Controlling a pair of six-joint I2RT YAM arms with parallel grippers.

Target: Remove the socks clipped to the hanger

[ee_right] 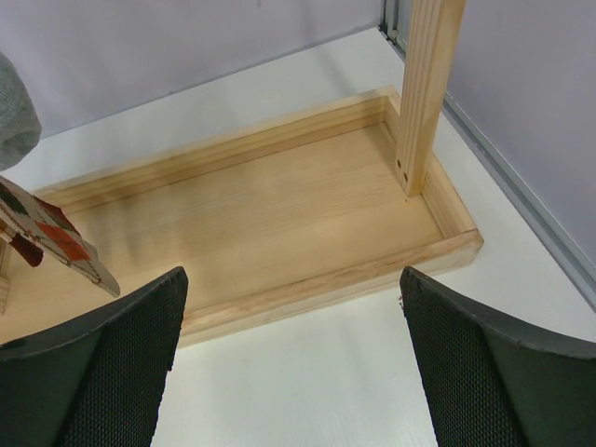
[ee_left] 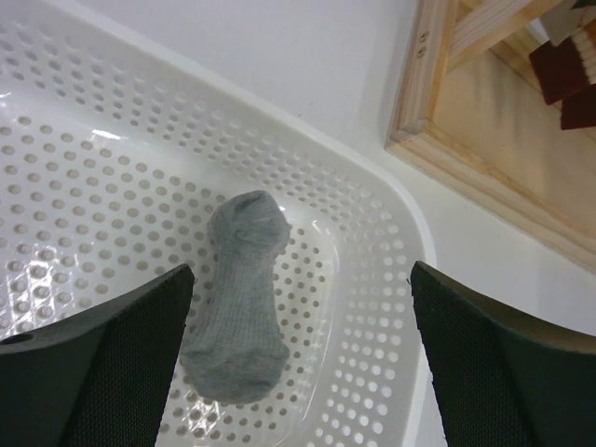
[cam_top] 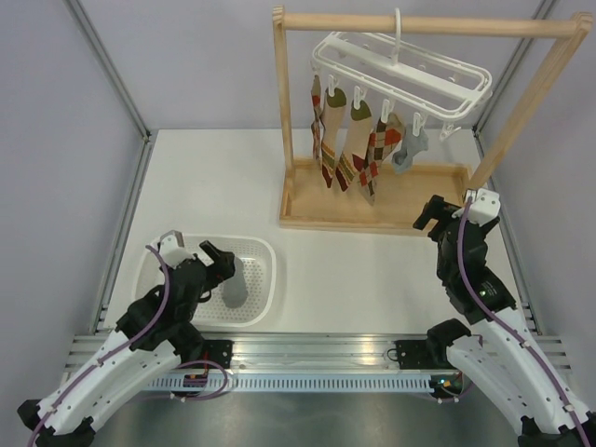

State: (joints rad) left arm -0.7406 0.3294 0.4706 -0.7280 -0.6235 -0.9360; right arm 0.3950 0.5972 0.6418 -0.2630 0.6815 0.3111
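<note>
The white plastic hanger (cam_top: 402,67) hangs by its hook from the wooden rail. Several patterned socks (cam_top: 349,144) and one grey sock (cam_top: 408,149) dangle from its clips. A patterned sock's tip (ee_right: 56,244) and a grey sock's toe (ee_right: 14,116) show at the left of the right wrist view. A loose grey sock (ee_left: 240,298) lies in the white perforated basket (ee_left: 391,279), also seen from the top (cam_top: 235,289). My left gripper (ee_left: 303,372) is open above that sock and touches nothing. My right gripper (ee_right: 293,372) is open and empty, in front of the rack's tray.
The wooden rack (cam_top: 428,25) stands on its tray base (ee_right: 279,214) at the back right, with an upright post (ee_right: 424,93) at the tray's right end. The basket (cam_top: 265,279) sits at the near left. Grey walls and metal rails enclose the table.
</note>
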